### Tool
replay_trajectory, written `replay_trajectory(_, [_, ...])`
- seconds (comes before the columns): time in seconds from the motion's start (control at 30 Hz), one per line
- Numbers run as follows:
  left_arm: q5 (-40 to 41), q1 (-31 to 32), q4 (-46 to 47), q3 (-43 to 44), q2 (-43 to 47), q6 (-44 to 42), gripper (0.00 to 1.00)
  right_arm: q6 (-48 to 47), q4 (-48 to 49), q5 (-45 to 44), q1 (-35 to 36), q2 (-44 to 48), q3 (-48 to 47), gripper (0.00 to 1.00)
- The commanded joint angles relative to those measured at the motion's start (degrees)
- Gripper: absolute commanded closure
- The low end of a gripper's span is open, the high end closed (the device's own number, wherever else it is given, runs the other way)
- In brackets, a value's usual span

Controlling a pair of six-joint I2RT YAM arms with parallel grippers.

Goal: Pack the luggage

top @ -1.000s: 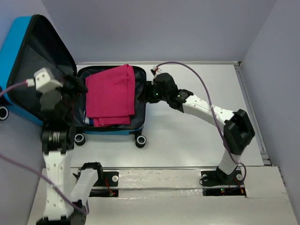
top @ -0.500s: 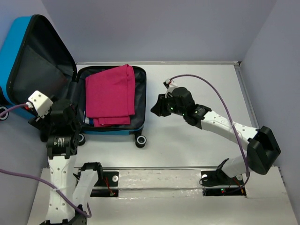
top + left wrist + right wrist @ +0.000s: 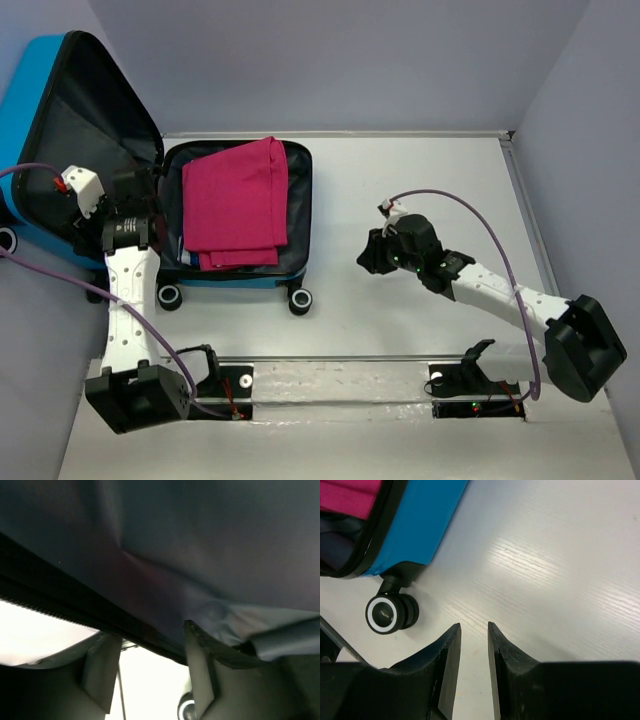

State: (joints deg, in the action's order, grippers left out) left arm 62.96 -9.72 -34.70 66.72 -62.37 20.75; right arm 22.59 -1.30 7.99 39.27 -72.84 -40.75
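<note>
The luggage (image 3: 30,95) is a bright blue suitcase lying open at the left, with its lid (image 3: 85,130) standing up and showing dark lining. A folded pink cloth (image 3: 235,200) lies in the base. My left gripper (image 3: 140,192) is at the lid's lower edge. In the left wrist view its jaws (image 3: 150,655) stand apart, straddling the black zipper edge (image 3: 60,605), and the grey lining (image 3: 200,540) fills the view above. My right gripper (image 3: 363,254) hovers over bare table right of the suitcase, its jaws (image 3: 474,626) narrowly open with nothing between them.
Black wheels (image 3: 300,298) stick out of the suitcase's near side, and one wheel (image 3: 390,614) lies close to the left of my right fingers. Grey walls close in the table at the back and on both sides. The white table (image 3: 450,190) stretches right of the suitcase.
My right arm drew back from the suitcase's right rim to the table on the right. My left gripper swung from the base's left side to the lid's edge, and its jaws narrowed.
</note>
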Motion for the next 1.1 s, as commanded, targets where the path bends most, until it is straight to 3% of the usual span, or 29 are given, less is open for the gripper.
replay_trajectory(0.0, [3.58,-1.1,-0.98,3.85,-0.21,3.5,0.57,-1.32,4.55,-0.08,-1.64,4.28,0.15,0.66])
replay_trajectory(0.07, [3.57,-1.09,-1.16,4.47,-0.38,3.77,0.65,-1.06,4.73,-0.08,-1.65,3.15,-0.12,0.66])
replay_trajectory(0.2, [5.24,-0.83,-0.11,4.73,-0.82,1.93,0.66,-0.62,4.73,-0.61,-1.65,-0.11,-0.47,0.66])
replay_trajectory(0.27, [5.16,0.92,1.9,5.0,-0.91,-1.04,0.94,-0.62,4.73,-0.52,-1.65,-0.29,-0.47,0.66])
replay_trajectory(0.4, [2.25,8.81,6.91,4.66,2.15,-6.23,0.94,-0.53,4.73,-1.39,-1.65,-0.99,-0.56,0.66])
replay_trajectory(0.6, [11.2,42.37,9.57,-0.88,6.64,-10.91,0.94,0.17,4.11,-1.75,-1.65,-2.92,-2.31,0.66])
replay_trajectory(0.7, [12.79,57.93,7.46,-2.38,7.17,-10.39,0.94,2.36,3.94,-1.14,-1.65,-4.15,-3.37,0.66])
replay_trajectory(0.77, [8.71,66.96,5.0,-2.82,7.09,-10.73,0.94,3.51,3.94,-1.57,-1.65,-4.33,-3.98,0.66])
replay_trajectory(0.8, [7.54,69.89,3.51,-2.73,6.91,-10.39,0.88,4.38,3.85,-1.83,-1.65,-4.16,-4.16,0.64])
replay_trajectory(0.83, [6.14,72.36,0.97,-1.86,6.21,-7.95,0.74,4.65,3.68,-2.18,-1.65,-3.98,-4.42,0.63])
replay_trajectory(0.87, [2.38,74.38,-0.79,-1.59,5.95,-8.1,0.44,4.83,2.89,-3.23,-1.65,-3.63,-5.03,0.62])
replay_trajectory(0.97, [0.5,83.0,-4.14,1.2,5.07,-5.55,0.01,5.1,-0.35,-5.43,-1.65,-2.31,-6.0,0.59])
replay_trajectory(1.07, [-6.25,85.65,-1.36,5.24,5.15,-7.73,0.01,5.27,-2.91,-9.73,-1.65,-0.82,-6.8,0.59])
